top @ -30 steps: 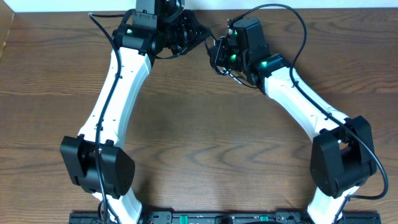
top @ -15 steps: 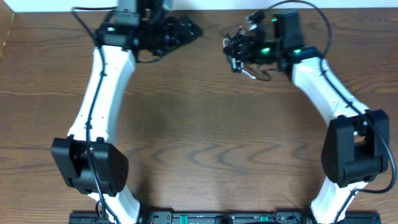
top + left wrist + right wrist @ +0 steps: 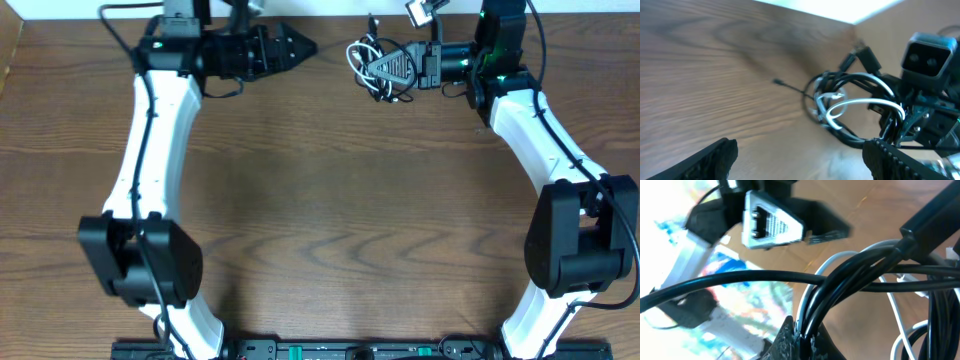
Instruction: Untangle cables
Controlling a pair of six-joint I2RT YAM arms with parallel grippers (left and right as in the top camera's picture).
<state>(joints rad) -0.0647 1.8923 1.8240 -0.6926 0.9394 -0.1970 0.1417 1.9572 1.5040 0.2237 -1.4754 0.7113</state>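
The black cable point(image 3: 858, 78) and the white cable point(image 3: 863, 103) are wound together in one loose knot, the white strand looping through the middle of the black coils, a dark plug point(image 3: 867, 56) sticking up from the top and a thin black end sticking out in the air above the wood. From overhead the black cable point(image 3: 362, 62) hangs directly at the tips of the right end effector point(image 3: 380, 68), on the side facing the other arm. The right wrist view shows the right end effector point(image 3: 796, 341) pressed together on several strands of the black cable point(image 3: 840, 282), with the white cable point(image 3: 829, 262) curving just behind them. Whether the lowest loops touch the wood under the right end effector or hang just above it cannot be told. Well apart from the right end effector, across a bare gap on the robot's left, the left end effector point(image 3: 298, 46) points toward it. Its two fingers are spread wide at the lower corners of its own view and hold nothing. Beneath the right end effector lies the worktop point(image 3: 330, 200), dark brown with a strong wavy wood grain. Just behind the right end effector the wood ends at a plain white wall point(image 3: 330, 8). Beyond the right end effector's tips, the room is only a blur of pale and blue patches.
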